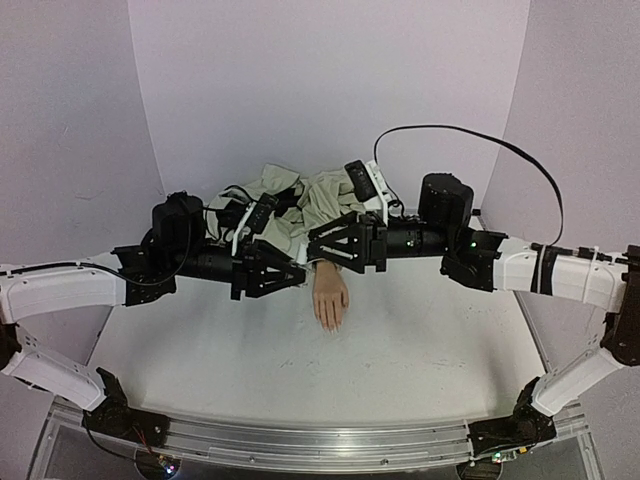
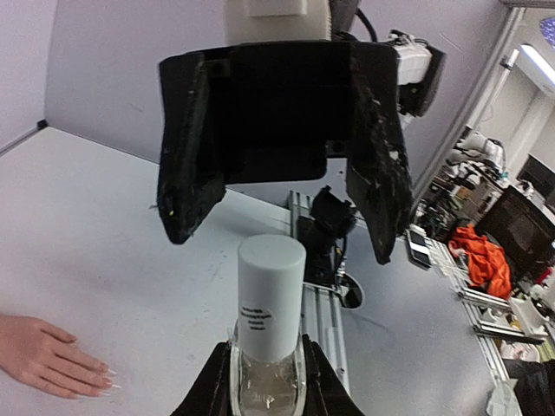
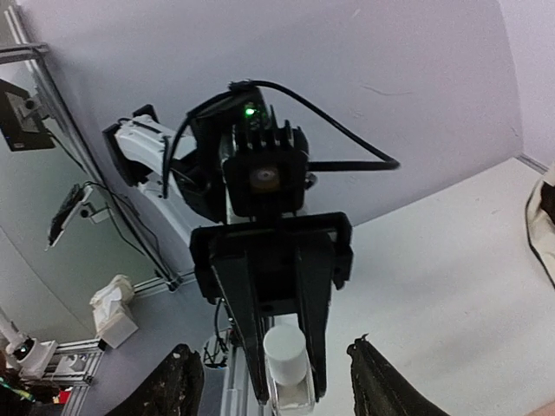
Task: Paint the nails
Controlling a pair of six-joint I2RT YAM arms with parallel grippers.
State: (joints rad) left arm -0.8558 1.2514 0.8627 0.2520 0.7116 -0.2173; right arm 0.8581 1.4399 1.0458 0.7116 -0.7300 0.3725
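Observation:
The pale peach mannequin hand (image 1: 330, 297) lies palm down at mid-table, its cream sleeve (image 1: 300, 195) bunched behind it. Its fingertips with the tiny nails (image 2: 110, 380) show at the bottom left of the left wrist view. My left gripper (image 2: 267, 355) is shut on a small clear bottle (image 2: 269, 386) with a tall white cap (image 2: 271, 295), held above the table. My right gripper (image 3: 270, 345) is open and empty. It faces the left gripper head on, its fingers (image 2: 186, 173) spread to either side just beyond the cap (image 3: 286, 354). In the top view both grippers (image 1: 285, 276) (image 1: 325, 245) hover just behind the hand.
The purple walls stand close behind and at both sides. An aluminium rail (image 1: 320, 440) runs along the table's near edge. A black cable (image 1: 470, 135) loops above the right arm. Lab benches and clutter (image 2: 486, 260) lie beyond the table's edge.

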